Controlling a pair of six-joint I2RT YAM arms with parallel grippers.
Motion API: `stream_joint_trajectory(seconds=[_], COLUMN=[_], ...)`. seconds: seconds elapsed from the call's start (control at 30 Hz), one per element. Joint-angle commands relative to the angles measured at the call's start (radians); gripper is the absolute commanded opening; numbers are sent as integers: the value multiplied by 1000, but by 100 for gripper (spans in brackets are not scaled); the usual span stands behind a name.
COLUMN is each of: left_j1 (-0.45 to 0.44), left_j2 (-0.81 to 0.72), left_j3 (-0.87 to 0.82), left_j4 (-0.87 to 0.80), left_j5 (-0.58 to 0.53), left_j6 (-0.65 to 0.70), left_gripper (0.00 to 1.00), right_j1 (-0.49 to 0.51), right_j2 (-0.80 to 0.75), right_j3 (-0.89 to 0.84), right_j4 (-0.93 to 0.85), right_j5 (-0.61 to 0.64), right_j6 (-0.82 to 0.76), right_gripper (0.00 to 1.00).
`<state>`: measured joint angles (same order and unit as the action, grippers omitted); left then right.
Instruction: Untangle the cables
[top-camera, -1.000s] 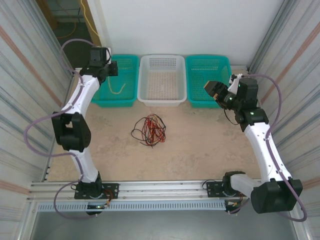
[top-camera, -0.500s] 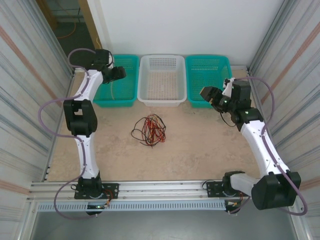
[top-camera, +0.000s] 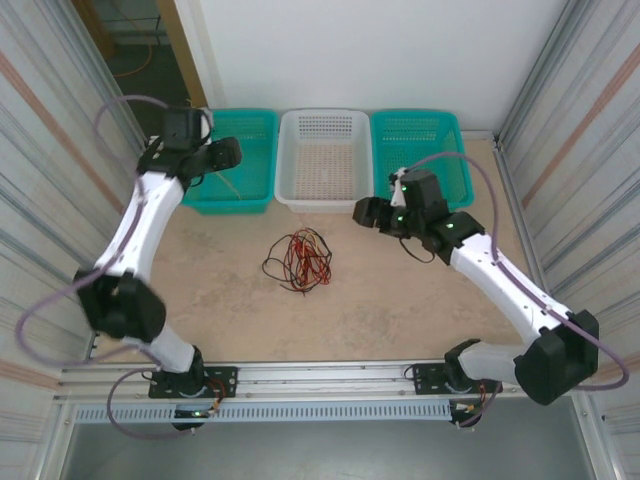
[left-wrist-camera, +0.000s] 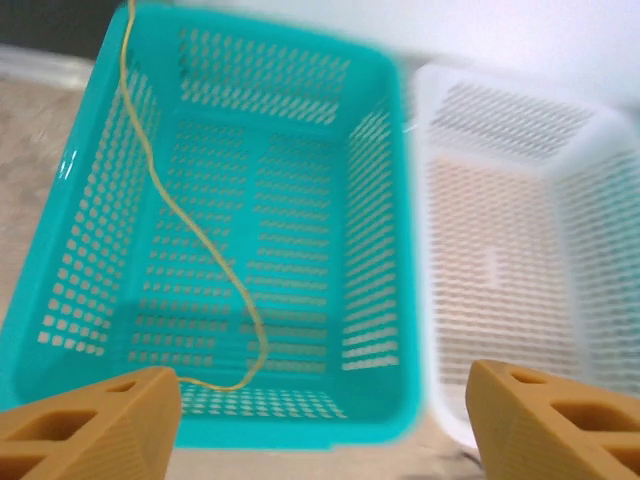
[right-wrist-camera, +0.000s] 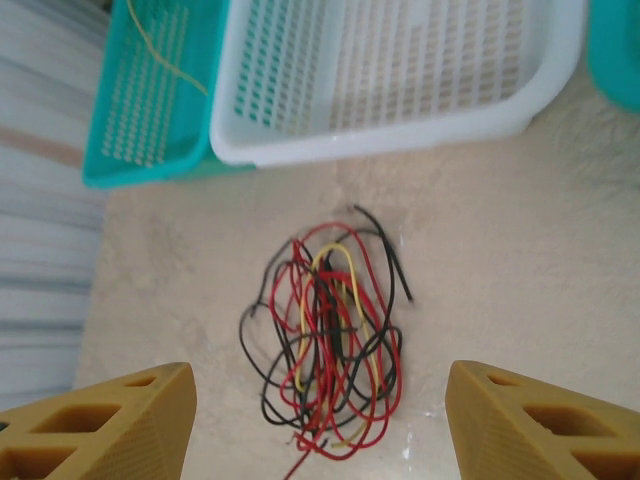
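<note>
A tangle of thin red, black and yellow cables (top-camera: 298, 260) lies on the table in front of the white basket, and in the right wrist view the cables (right-wrist-camera: 330, 340) lie below and between my fingers. One yellow cable (left-wrist-camera: 200, 240) lies loose in the left teal basket (left-wrist-camera: 95, 200). My left gripper (top-camera: 230, 152) hovers open over that basket, holding nothing; its fingers (left-wrist-camera: 100, 425) stand wide apart. My right gripper (top-camera: 363, 212) is open and empty, above the table to the right of the tangle.
Three baskets line the back edge: the left teal basket (top-camera: 262, 118), a white basket (top-camera: 325, 116) and a right teal basket (top-camera: 415, 118). Corrugated walls close in both sides. Bare table surrounds the tangle.
My left gripper has opened over the left teal basket and its arm has swung back. My right arm has moved left from the right basket toward the tangle.
</note>
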<state>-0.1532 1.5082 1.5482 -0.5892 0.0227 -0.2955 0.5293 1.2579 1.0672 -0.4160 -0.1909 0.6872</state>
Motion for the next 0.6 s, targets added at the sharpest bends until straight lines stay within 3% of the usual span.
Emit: stream_joint_trajectory(seconds=[0.0, 0.13, 0.23, 0.33, 0.43, 0.57], left_j1=[-24, -80, -175, -228, -241, -257], left_j2=[-100, -228, -310, -317, -302, -263], left_j3=[-191, -482, -631, -691, -749, -770], left_j4=[57, 119, 144, 120, 180, 253], left_j5=[267, 407, 378, 349, 368, 384], left_j6=[-103, -206, -213, -237, -304, -350], left_gripper=[68, 52, 48, 34, 31, 30], right_j1=[88, 195, 235, 239, 241, 269], right_j2=[50, 133, 211, 278, 341, 378], right_j3=[-45, -52, -3, 61, 110, 117], right_j4=[-19, 8, -9, -7, -3, -17], right_j5=[89, 106, 118, 105, 79, 88], right_j6=[6, 28, 19, 4, -2, 2], right_gripper=[66, 64, 61, 51, 44, 44])
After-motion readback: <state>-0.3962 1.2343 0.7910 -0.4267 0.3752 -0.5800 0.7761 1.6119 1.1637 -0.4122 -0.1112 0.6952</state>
